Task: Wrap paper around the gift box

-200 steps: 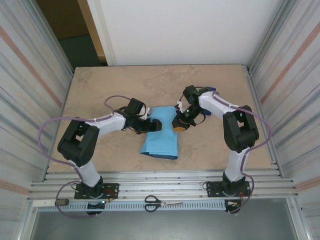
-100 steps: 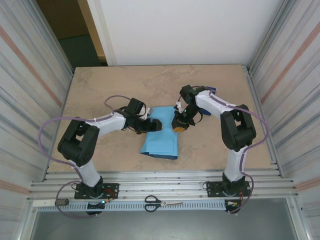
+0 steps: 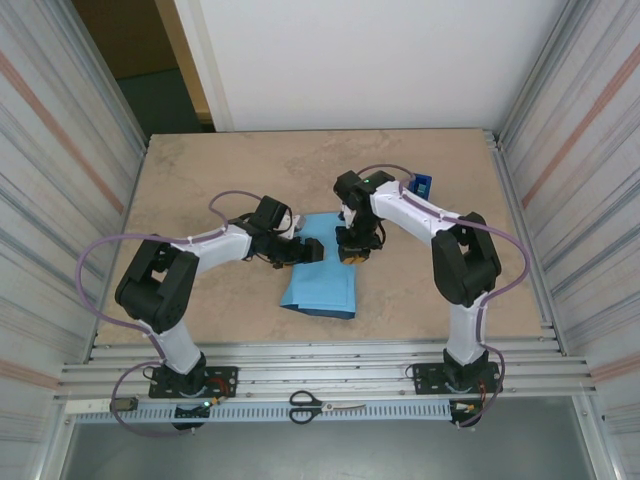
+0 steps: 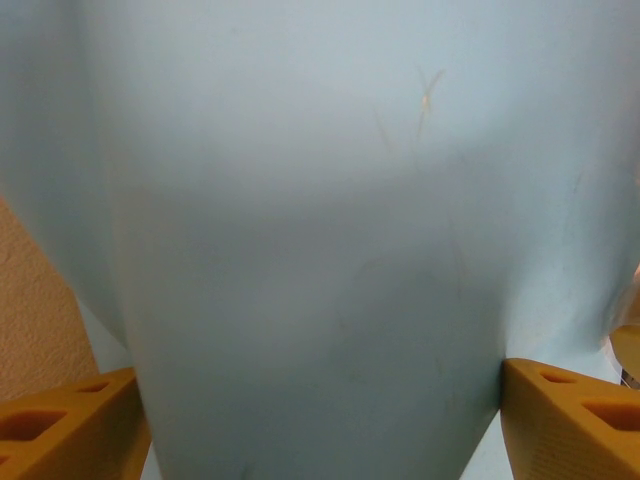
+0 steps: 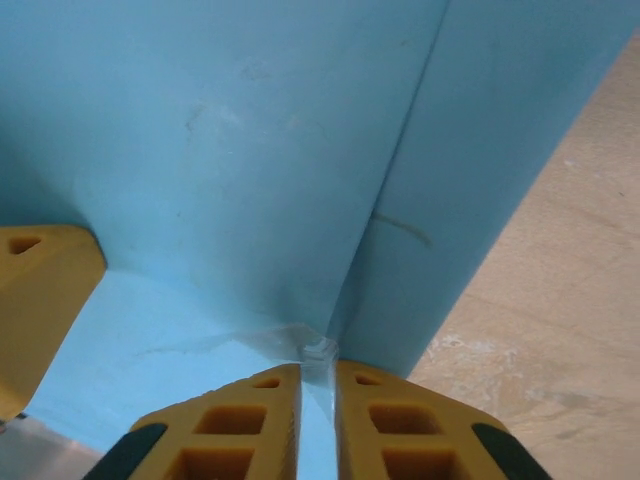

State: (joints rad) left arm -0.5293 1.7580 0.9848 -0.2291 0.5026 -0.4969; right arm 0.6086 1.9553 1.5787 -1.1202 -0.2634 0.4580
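- We see the paper [image 3: 322, 282] mid-surface between the two arms: a thin, matte sheet, sky-blue face up, long side running near to far.
- Its near end stands raised with crisp straight edges. Its far end rises over a blocky lump between the two end effectors.
- The surface [image 3: 215, 180] is beige with a mottled, stone-like pattern, smooth and bare around the sheet.
- Left end effector [image 3: 311, 250]: it sits at the paper's far-left part, spread wide. In the left wrist view its orange fingers [image 4: 70, 428] flank a smooth, pale, rounded swell of paper with faint scuffs.
- The paper touches the inner corner of one of those fingers. We can't tell if they squeeze it.
- Right end effector [image 3: 352, 250]: it is at the paper's far-right edge, pressed nearly together.
- In the right wrist view its fingers [image 5: 402, 428], orange foam-like blocks with moulded pockets, pinch a crinkled bit of the paper where a sharp vertical crease meets a flat flap.
- A shiny wrinkled patch sits at that corner; we can't tell the material.
- A small dark-blue tape dispenser [image 3: 424, 186] stands on the surface far right, apart from the paper.
- Black-handled scissors [image 3: 322, 405] lie on the metal rail at the near edge.
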